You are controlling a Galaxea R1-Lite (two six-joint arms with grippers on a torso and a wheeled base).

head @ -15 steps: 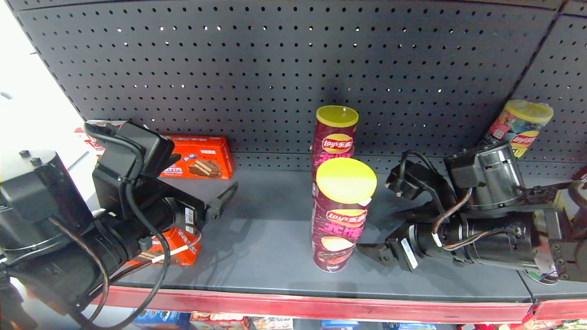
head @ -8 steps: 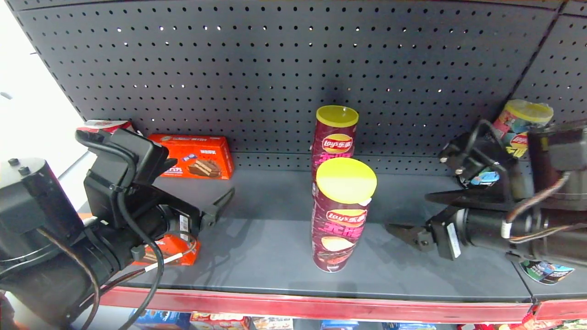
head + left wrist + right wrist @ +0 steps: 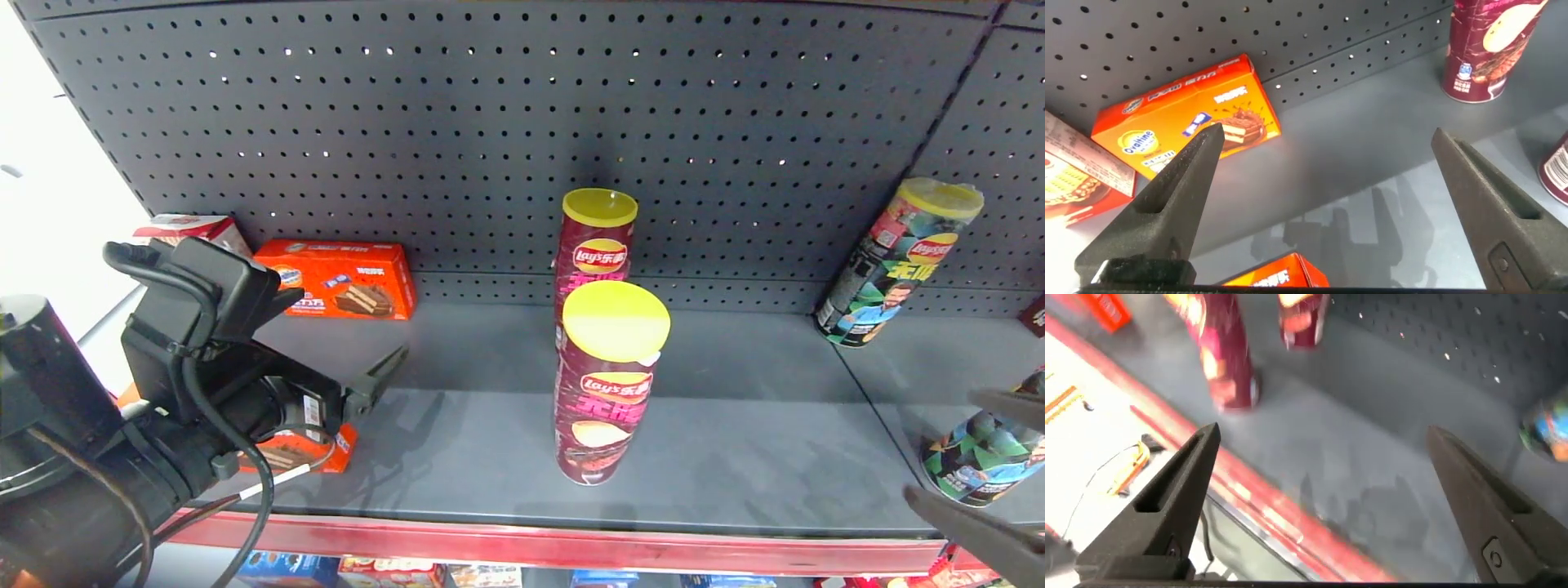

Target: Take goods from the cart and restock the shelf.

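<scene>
Shelf (image 3: 735,425) across the head view's middle carries front chip can (image 3: 608,384) upright at centre, rear chip can (image 3: 598,237) just behind it. Left gripper (image 3: 1327,131) sits lower left, fingers spread, empty. Right gripper (image 3: 1323,433) sits at the lower right edge, fingers spread, empty.

The matte-black left arm (image 3: 155,433) has looped cables (image 3: 268,478) and a tapered claw (image 3: 1327,135).
</scene>
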